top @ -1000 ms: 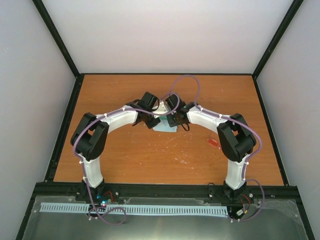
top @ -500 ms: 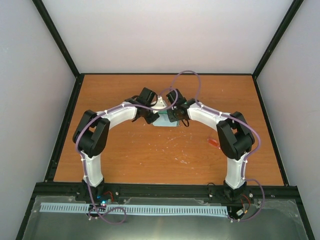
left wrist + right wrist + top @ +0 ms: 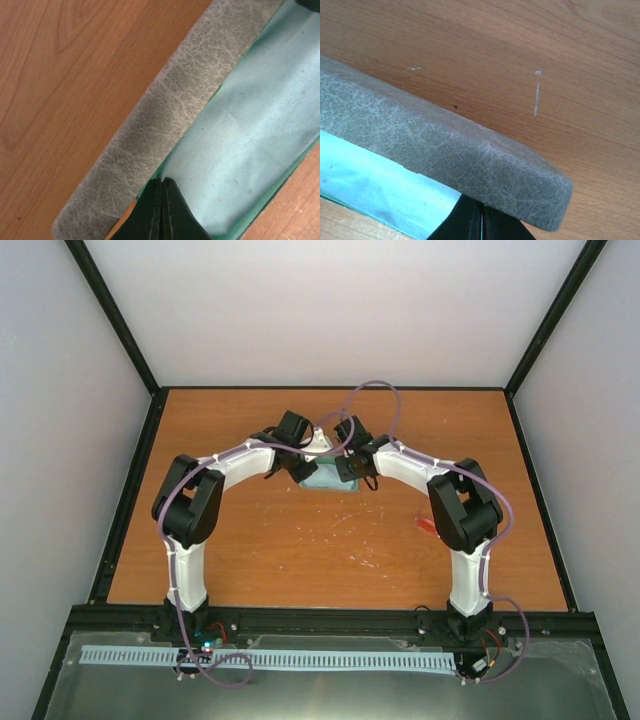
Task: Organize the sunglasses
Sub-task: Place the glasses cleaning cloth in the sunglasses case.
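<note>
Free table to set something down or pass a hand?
Free: table between the arm bases, nearer than the case; the far strip behind it. Crowded: mid-table, where the left arm and right arm meet at the case, and around the sunglasses beside the right arm.

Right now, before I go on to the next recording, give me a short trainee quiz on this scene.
1. True or false: the sunglasses lie inside the grey case.
2. In the left wrist view, what covers the case's green lining? A) a pale blue cloth B) the red-lensed glasses C) a strap
3. Fill in: the fingers of the left hand and the right hand look ____ (open or shut).

Key
1. False: they lie on the bare table, right of the case, beside the right arm.
2. A
3. shut
</note>
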Action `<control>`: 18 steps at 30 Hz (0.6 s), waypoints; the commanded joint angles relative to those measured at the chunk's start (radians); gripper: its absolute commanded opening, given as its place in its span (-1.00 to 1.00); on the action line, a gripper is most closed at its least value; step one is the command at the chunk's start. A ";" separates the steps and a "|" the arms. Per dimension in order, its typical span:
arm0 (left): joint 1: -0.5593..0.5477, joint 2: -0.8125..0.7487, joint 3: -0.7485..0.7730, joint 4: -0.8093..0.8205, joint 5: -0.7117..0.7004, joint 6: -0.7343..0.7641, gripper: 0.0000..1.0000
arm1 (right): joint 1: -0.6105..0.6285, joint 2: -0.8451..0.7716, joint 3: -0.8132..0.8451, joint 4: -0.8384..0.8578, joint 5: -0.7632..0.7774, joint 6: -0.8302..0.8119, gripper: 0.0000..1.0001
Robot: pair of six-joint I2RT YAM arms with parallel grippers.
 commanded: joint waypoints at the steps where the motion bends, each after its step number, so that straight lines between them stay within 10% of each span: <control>1: 0.016 0.031 0.059 0.013 0.023 0.018 -0.99 | -0.016 0.028 0.037 0.012 -0.010 -0.017 -0.94; 12: 0.017 0.060 0.078 -0.023 0.036 0.007 -0.68 | -0.030 0.082 0.076 -0.011 -0.050 -0.033 -0.94; 18: 0.017 0.048 0.074 -0.037 0.028 -0.005 -0.50 | -0.030 0.065 0.069 -0.015 -0.028 -0.032 -0.58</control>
